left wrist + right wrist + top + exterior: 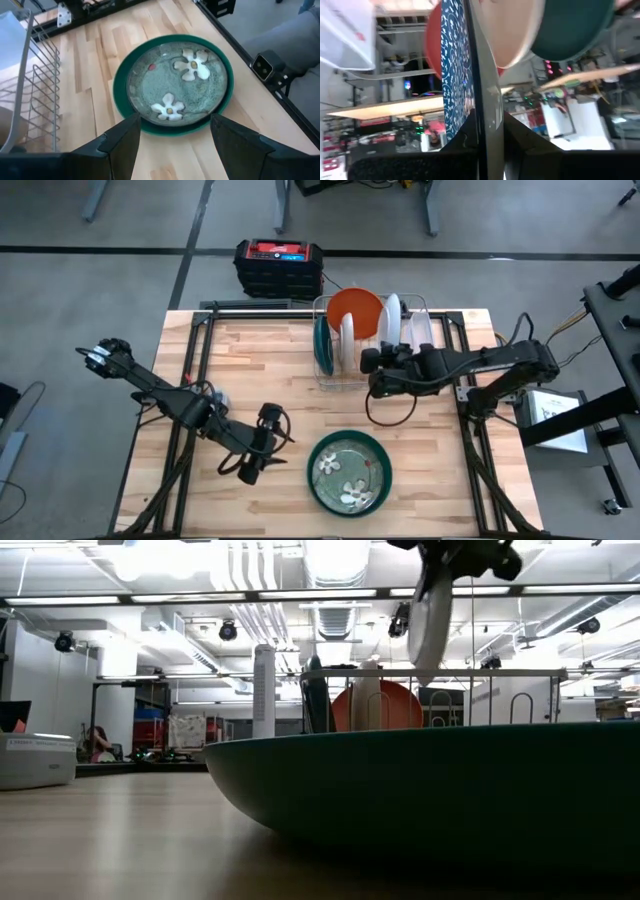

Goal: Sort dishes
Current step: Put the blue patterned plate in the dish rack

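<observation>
left hand [250, 472]: it's sitting low over the bench [260, 360] toward the front, fingers [120, 145] partway open with nothing between them, pointing at the floral dish

floral dish [349, 471]: olive green with pale flowers, lying flat inside a dark green rim near the front edge of the bench, just beside the left hand and not touching it; from the left wrist view it's showing right past the open fingers

right hand [372, 362]: it's hanging at the front side of the rack, fingers squeezed together on the edge of a plate [457, 65] with a blue and white pattern, held on edge between them in the right wrist view

rack [372, 340]: silver wire, standing at the back middle of the bench

orange plate [355, 308]: standing upright in the rack, toward the back

white plates [392, 315]: standing on edge in the rack, next to the orange one

dark green dish [321, 340]: standing on edge at the rack's left end

black and red box [279, 265]: sitting on the floor behind the bench
</observation>
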Robot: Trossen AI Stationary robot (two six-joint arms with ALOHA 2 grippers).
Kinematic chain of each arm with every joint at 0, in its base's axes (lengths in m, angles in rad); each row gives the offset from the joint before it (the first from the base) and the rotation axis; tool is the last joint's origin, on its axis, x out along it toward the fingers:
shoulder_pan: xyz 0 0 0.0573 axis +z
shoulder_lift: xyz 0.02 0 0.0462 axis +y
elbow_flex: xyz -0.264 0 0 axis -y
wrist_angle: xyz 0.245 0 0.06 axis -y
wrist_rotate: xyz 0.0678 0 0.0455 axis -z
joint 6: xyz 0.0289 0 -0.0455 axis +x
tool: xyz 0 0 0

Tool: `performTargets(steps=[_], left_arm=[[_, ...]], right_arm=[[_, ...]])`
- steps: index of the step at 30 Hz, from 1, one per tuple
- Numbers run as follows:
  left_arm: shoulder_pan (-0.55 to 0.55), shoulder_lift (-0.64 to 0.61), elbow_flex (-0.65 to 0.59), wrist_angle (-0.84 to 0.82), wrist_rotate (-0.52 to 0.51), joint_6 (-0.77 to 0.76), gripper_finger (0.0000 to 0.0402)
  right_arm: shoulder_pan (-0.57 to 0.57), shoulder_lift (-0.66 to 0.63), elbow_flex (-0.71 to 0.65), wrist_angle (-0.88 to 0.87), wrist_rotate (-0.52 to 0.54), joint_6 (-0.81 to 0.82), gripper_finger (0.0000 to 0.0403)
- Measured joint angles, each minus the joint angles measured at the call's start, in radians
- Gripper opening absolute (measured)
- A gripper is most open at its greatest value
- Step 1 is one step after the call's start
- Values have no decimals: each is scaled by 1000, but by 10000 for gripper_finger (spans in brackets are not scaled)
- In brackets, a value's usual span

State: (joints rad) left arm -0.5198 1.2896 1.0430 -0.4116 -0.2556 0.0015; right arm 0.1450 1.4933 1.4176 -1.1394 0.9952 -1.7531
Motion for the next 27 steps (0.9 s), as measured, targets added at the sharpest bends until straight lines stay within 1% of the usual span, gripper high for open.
performTargets(steps=[7, 11, 21, 27], left_arm=[[0, 0, 4, -16, -25, -19, 230], [0, 0, 4, -19, -25, -19, 230], [0, -1, 4, -25, -25, -19, 230], [0, -1, 4, -38, -25, -19, 230]], right_arm=[[-30, 0, -44, 150, -9, -56, 22], [-45, 14, -53, 160, -36, -49, 22], [-84, 93, -67, 197, -37, -47, 22], [-104, 114, -67, 238, -44, -47, 22]])
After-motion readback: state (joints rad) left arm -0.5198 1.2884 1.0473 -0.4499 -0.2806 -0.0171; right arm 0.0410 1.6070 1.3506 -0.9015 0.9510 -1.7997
